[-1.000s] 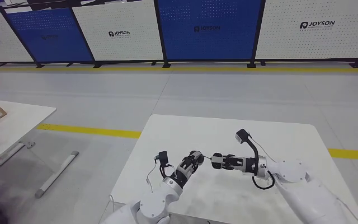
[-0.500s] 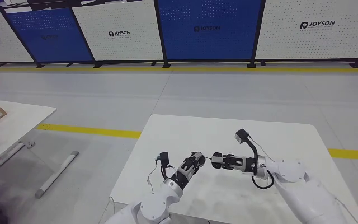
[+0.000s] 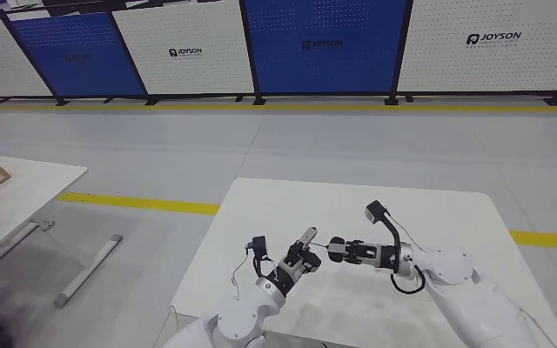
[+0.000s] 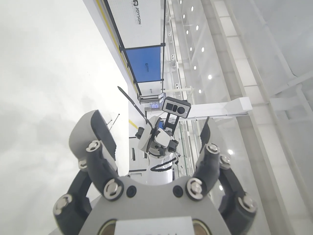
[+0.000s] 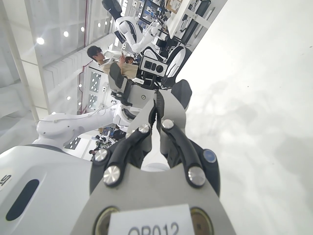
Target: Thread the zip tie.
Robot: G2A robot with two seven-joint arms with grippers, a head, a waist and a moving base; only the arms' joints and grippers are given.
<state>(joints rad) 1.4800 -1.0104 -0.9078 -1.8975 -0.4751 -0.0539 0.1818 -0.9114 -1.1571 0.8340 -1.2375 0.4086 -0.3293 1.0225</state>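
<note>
The zip tie (image 4: 132, 103) is a thin, flat, dark strip that narrows to a pointed tip. One end is pinched in the right pincer (image 5: 156, 103), whose jaws are pressed together on it. The free length sticks out stiff and straight above the bench (image 3: 365, 200), toward the left pincer (image 4: 152, 119).

The left pincer stands wide, gripping nothing, and the strip's tip is near it. Its two fingers (image 4: 102, 133) are smooth, rounded, pale grey shells. Each is faced on the inner side with a dark ridged pad (image 5: 117, 79). The fingers are hinged on matt black links (image 4: 97, 170) fastened with bright round-headed screws (image 4: 111, 190).

The right pincer is built the same way, and its ridged faces meet in a narrow dark seam.

The bench is a plain white slab with rounded corners and a smooth, faintly glossy top.

A white label (image 5: 149, 218) with dark print sits on the grey body of the right pincer, cut off at the picture's edge.
</note>
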